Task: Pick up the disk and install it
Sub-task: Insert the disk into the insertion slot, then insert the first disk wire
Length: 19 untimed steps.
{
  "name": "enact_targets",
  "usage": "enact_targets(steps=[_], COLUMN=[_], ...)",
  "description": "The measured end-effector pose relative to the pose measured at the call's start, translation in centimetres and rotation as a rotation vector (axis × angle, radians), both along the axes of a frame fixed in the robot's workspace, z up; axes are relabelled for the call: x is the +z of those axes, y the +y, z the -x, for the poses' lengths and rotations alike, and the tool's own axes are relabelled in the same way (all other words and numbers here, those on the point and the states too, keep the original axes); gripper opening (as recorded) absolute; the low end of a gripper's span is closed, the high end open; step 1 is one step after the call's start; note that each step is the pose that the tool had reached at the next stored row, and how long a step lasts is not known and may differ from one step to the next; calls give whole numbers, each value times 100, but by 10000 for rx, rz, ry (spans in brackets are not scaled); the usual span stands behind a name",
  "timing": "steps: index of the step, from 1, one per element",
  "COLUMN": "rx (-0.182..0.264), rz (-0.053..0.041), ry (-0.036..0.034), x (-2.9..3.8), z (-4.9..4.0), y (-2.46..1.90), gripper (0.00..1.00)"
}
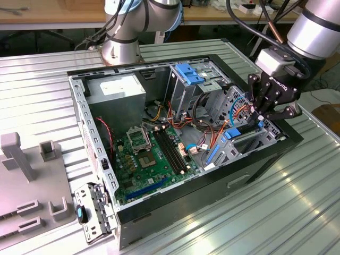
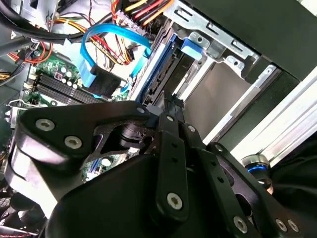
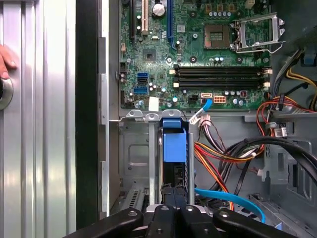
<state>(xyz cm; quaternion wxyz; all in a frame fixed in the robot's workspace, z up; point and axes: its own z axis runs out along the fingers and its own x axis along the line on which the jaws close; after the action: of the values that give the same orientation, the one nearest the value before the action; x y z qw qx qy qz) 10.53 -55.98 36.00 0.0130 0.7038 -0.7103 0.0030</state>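
Blue-framed dark grey metal disk point(image 3: 174, 147) stands on edge in silver metal drive cage point(image 3: 133, 158). Black gripper point(image 3: 174, 192) is pinched narrow on its end. Likely stiff, heavyish and shock-sensitive, so best held by the frame edges.

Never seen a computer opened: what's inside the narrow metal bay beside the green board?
The disk, standing on edge: its blue carrier and a strip of dark casing show between the metal bay walls. Those walls cover its flat faces and whatever lies beneath it.
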Motion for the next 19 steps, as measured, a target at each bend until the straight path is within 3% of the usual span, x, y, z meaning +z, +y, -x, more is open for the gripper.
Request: enact_targets(steps=[5,9,11,13,14,16,19], rx=[3,1,0,14,112,772,1036], rz=[1,6,12,11,10,15,14], ry=[0,32,59,66,68,67,66], x=[0,-3,-5,-6,-6,-5,-5], z=[-10,-159,-274,-323,-329,-336,-336], y=[-1,1,1,1,2,0,1], gripper=[11,11,11,11,11,11,11])
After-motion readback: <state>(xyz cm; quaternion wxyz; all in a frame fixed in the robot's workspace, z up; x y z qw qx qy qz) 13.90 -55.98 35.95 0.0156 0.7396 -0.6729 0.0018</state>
